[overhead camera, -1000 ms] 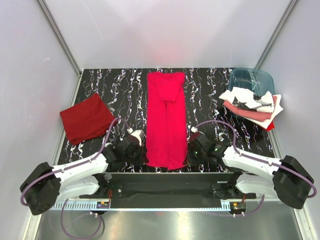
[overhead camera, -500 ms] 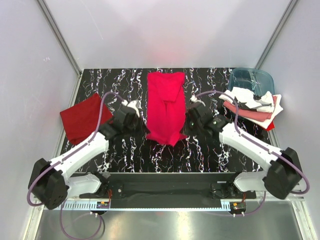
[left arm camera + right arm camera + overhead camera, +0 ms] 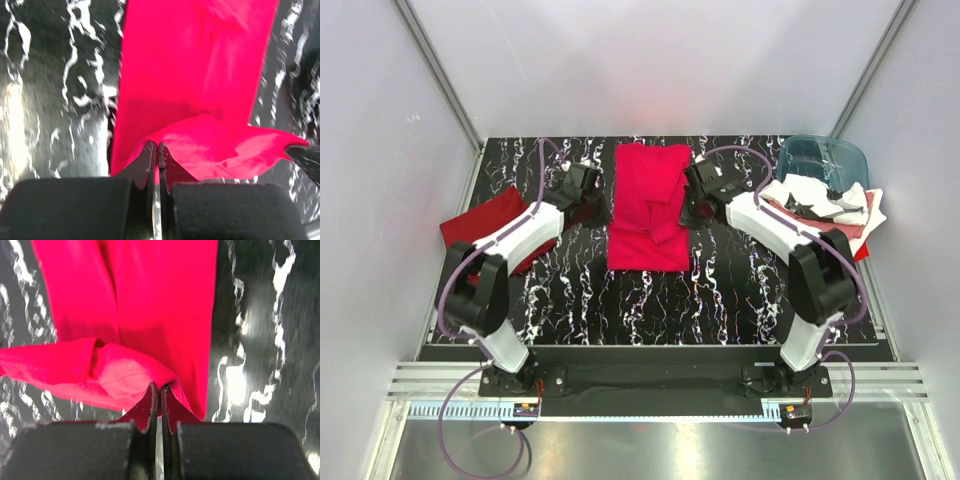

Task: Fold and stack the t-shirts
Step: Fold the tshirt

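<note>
Carried rearward, crimson t-shirt (image 3: 645, 205) stays pinched by left fingers (image 3: 151, 156) and right fingers (image 3: 152, 400).

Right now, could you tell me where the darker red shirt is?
Top view: the darker red shirt lies at the table's left edge, partly under the left arm.
</note>
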Tool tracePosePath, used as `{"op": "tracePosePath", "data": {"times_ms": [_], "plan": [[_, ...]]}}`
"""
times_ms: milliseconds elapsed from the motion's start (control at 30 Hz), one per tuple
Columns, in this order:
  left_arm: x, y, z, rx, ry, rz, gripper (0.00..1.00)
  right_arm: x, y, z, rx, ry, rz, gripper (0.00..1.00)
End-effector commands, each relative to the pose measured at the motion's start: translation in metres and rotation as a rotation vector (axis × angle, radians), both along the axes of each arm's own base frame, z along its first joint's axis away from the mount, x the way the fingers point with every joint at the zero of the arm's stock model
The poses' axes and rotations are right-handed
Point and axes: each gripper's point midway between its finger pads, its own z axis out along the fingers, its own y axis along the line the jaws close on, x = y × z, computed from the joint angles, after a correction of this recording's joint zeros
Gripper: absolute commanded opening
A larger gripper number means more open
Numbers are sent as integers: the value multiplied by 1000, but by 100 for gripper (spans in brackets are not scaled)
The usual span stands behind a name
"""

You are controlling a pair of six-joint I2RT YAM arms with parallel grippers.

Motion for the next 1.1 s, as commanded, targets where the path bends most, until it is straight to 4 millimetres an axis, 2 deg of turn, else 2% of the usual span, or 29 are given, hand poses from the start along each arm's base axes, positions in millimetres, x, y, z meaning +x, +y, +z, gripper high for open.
{"op": "tracePosePath", "data": {"times_ms": [0, 67, 333, 500, 533, 600, 633, 667, 700, 733, 767, 800, 833, 867, 900, 933, 967, 1000, 1033, 1067], "plan": [[31, -7, 7, -57, -35, -24, 0, 35, -5, 5, -16, -45, -18, 0], [44, -3, 7, -82, -45, -9, 0, 46, -10, -4, -25, -33, -37, 0], [71, -13, 16, -153, -70, -59, 0, 78, -16, -15, -14, -39, -59, 0], [88, -17, 9, -158, -56, -66, 0, 95, -18, -11, -12, -63, -65, 0], [93, -17, 14, -161, -64, -65, 0, 98, -19, -13, -11, -62, -68, 0], [100, -19, 1, -163, -39, -77, 11, 109, -19, -5, -4, -91, -73, 4], [109, -18, 6, -170, -50, -73, 22, 112, -21, -10, -14, -87, -82, 7], [110, -21, -5, -189, -18, -88, 50, 119, -21, -2, -9, -107, -91, 33], [112, -22, -7, -201, -10, -91, 58, 122, -20, 0, -10, -116, -77, 47], [112, -22, -9, -203, -5, -94, 63, 123, -21, 3, -13, -119, -85, 55], [108, -22, -10, -205, -1, -100, 67, 123, -22, 6, -17, -124, -93, 69], [109, -22, -6, -209, -28, -100, 92, 123, -22, 9, -4, -142, -96, 71], [106, -21, -4, -211, -43, -97, 99, 120, -22, 25, 17, -176, -97, 76], [94, -14, 0, -200, -55, -85, 99, 111, -25, 17, 19, -161, -100, 78], [92, -12, 5, -192, -80, -75, 99, 110, -23, 23, 41, -188, -98, 79], [86, -11, 7, -185, -88, -67, 99, 101, -26, 28, 52, -194, -101, 78], [74, -8, 10, -173, -96, -40, 99, 96, -25, 40, 85, -211, -105, 79], [69, -3, 10, -165, -94, -17, 99, 92, -24, 33, 92, -190, -104, 78], [59, -8, 9, -160, -84, -17, 99, 82, -24, 33, 106, -177, -99, 79], [52, -8, 17, -150, -99, -1, 99, 77, -25, 32, 112, -165, -106, 78]]}}
